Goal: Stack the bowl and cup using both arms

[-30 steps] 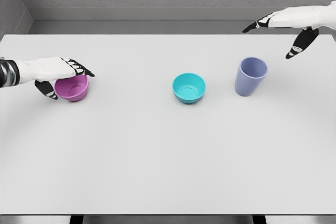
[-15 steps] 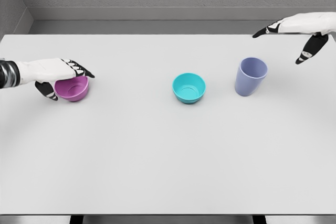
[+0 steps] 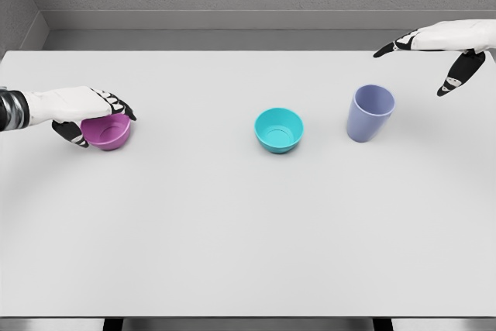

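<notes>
A purple bowl (image 3: 111, 136) sits upright on the white table (image 3: 232, 230) at the far left. My left hand (image 3: 101, 123) is closed around it, fingers curled over the far rim and thumb against the near-left wall. A teal bowl (image 3: 279, 129) stands upright at the table's middle. To its right a lavender cup (image 3: 370, 112) stands upright. My right hand (image 3: 419, 66) hovers open above the back right corner, behind and to the right of the cup, fingers stretched left and thumb hanging down, touching nothing.
A grey wall and floor strip run behind the table's far edge. The table's near edge lies at the bottom of the view.
My left hand's fingers have curled down onto the purple bowl's rim. My right hand has drawn back toward the right, away from the cup, then held still.
</notes>
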Robot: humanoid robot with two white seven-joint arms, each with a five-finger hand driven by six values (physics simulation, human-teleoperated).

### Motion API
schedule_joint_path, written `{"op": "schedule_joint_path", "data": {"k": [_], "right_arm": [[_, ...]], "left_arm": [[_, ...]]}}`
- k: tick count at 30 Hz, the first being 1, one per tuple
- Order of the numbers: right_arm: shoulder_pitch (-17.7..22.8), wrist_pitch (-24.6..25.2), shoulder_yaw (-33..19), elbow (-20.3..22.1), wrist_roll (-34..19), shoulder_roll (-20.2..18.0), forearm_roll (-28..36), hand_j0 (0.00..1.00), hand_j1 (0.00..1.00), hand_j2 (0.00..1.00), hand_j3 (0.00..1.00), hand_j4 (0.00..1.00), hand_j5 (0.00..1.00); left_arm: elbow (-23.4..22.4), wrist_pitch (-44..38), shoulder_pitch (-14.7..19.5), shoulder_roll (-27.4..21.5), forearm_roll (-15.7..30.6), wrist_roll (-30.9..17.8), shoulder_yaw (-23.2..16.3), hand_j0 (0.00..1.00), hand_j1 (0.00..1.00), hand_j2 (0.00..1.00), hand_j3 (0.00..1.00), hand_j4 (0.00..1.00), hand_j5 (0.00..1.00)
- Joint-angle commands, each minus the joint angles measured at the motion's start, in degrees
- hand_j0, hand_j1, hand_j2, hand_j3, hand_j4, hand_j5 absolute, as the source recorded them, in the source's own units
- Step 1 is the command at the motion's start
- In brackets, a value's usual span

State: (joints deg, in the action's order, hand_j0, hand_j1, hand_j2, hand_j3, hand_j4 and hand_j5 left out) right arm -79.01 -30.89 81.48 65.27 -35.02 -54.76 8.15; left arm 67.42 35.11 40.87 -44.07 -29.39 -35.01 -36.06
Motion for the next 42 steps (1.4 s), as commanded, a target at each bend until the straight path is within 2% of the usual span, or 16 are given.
{"op": "schedule_joint_path", "data": {"k": [1, 2, 15, 27, 42], "right_arm": [[0.0, 0.1, -0.1, 0.0, 0.0, 0.0, 0.3, 1.0, 1.0, 1.0, 1.0, 1.0, 1.0], [0.0, 0.1, -0.1, 0.0, 0.0, 0.0, 0.3, 1.0, 1.0, 1.0, 1.0, 1.0, 1.0], [-0.1, 0.1, -0.1, -0.1, 0.0, 0.0, 0.2, 1.0, 1.0, 1.0, 1.0, 1.0, 1.0], [-0.1, 0.1, -0.1, -0.1, 0.0, 0.0, 0.3, 1.0, 1.0, 1.0, 1.0, 1.0, 1.0], [-0.1, 0.1, -0.1, -0.1, 0.0, 0.0, 0.3, 1.0, 1.0, 1.0, 1.0, 1.0, 1.0]], "left_arm": [[0.0, -0.1, 0.0, -0.1, 0.2, 0.0, 0.0, 0.67, 0.67, 0.67, 0.67, 0.67, 0.67], [0.0, -0.1, 0.0, -0.1, 0.2, 0.0, 0.0, 0.63, 0.63, 0.63, 0.63, 0.63, 0.63], [0.8, -0.1, 0.1, 0.0, 0.4, 0.0, 0.1, 0.6, 0.6, 0.6, 0.6, 0.6, 0.6], [6.3, -0.1, 0.2, 0.3, 0.6, 0.0, 0.3, 0.59, 0.59, 0.59, 0.59, 0.59, 0.59], [8.5, -0.1, 0.6, 2.1, 0.6, 0.0, 0.3, 0.58, 0.58, 0.58, 0.58, 0.58, 0.58]]}}
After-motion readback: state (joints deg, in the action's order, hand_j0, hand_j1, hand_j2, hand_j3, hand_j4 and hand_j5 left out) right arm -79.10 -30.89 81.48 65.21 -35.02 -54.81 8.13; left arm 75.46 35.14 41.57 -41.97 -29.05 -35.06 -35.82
